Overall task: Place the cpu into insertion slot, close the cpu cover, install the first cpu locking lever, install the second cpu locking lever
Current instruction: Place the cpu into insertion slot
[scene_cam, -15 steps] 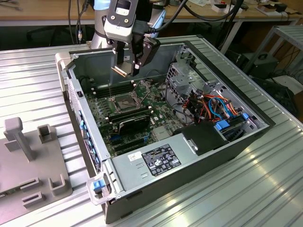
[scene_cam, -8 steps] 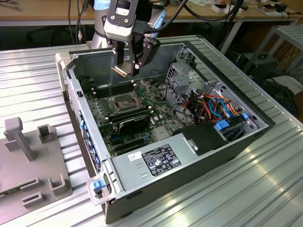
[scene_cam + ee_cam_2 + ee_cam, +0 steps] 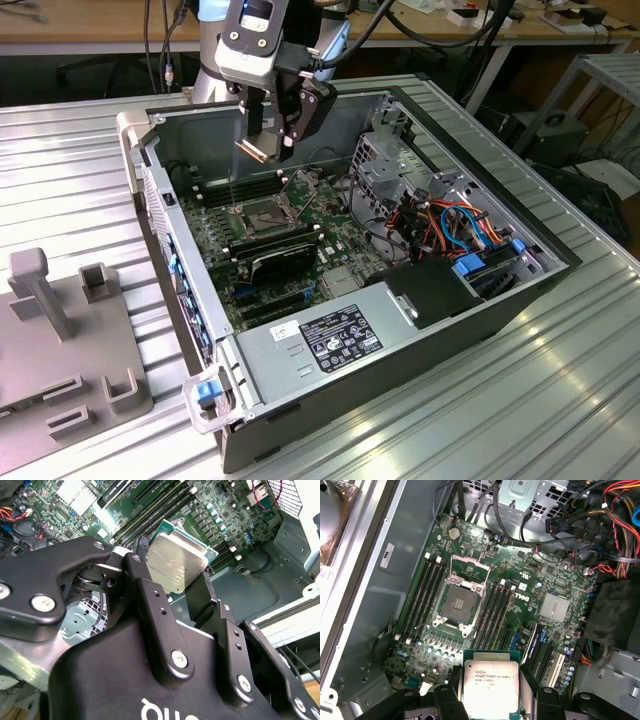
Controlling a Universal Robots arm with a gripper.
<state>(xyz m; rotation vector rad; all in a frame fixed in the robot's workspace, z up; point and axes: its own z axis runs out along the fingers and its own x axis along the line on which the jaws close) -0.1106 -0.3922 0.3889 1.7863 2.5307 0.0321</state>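
Silver cpu [image 3: 490, 682], green mobo [image 3: 510, 565].

Straight drop from gripper [image 3: 272, 150] clamping cpu [image 3: 490, 685] to socket [image 3: 461, 599] is free. Swung-open cover [image 3: 470, 566] stands at one socket edge, low memory slots [image 3: 422, 597] flank it. Taller black card [image 3: 285, 262] and drive cage [image 3: 385, 150] near, cables [image 3: 450, 225] well apart.

Exterior view: high, off to one side, looking down into open case [image 3: 420, 385]. First wrist view: up above, facing straight down on motherboard [image 3: 520, 595]. Second wrist view: tight behind gripper [image 3: 172, 575], oblique. Both wrist views share cpu [image 3: 490, 687], motherboard.
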